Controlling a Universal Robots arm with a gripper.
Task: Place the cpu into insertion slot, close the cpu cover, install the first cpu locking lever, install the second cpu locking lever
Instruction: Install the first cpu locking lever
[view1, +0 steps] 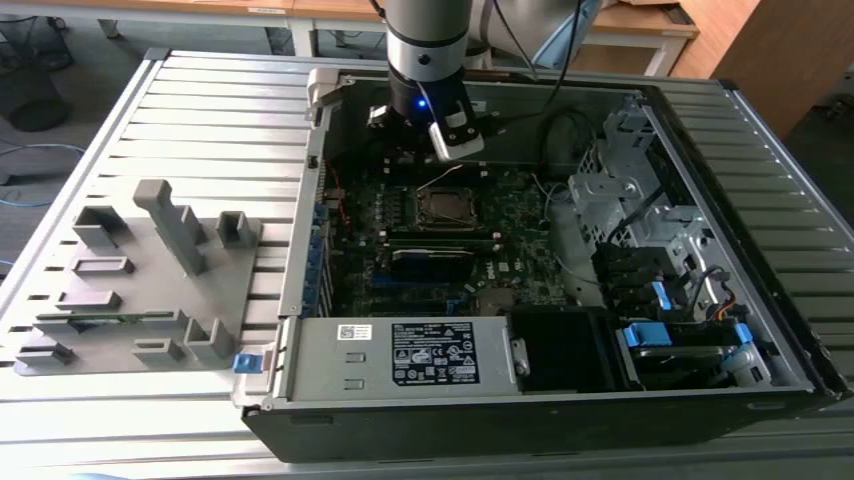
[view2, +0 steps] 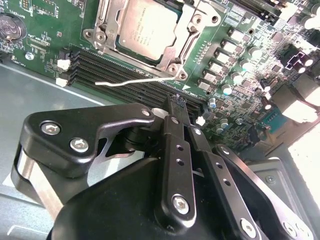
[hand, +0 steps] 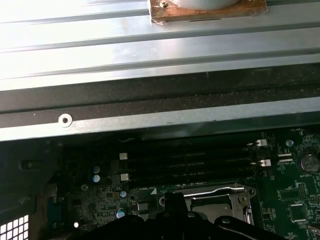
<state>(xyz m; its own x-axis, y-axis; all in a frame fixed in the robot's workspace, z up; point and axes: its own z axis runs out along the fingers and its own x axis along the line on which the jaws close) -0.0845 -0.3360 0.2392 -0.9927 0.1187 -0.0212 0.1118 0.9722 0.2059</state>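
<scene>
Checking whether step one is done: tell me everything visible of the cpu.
The cpu is a small flat square chip with a dull silver-grey metal top carrying faint print. It lies level in the insertion slot on the green motherboard. The cpu cover, a thin silver frame, surrounds its raised top and appears to rest on its edges. The tool is apart from it, near the long black memory slots, and does not touch it.

Slatted silver metal table (view1: 200, 110) carries an open black computer case (view1: 534, 425). Grey labelled power supply box (view1: 400, 355) sits at the case's near edge. Green motherboard (view1: 521, 215) lies inside, with long black memory slots (view2: 115, 65) on it. Grey plastic fixture with upright blocks (view1: 147, 280) stands beside the case, on the exterior view's left.
</scene>
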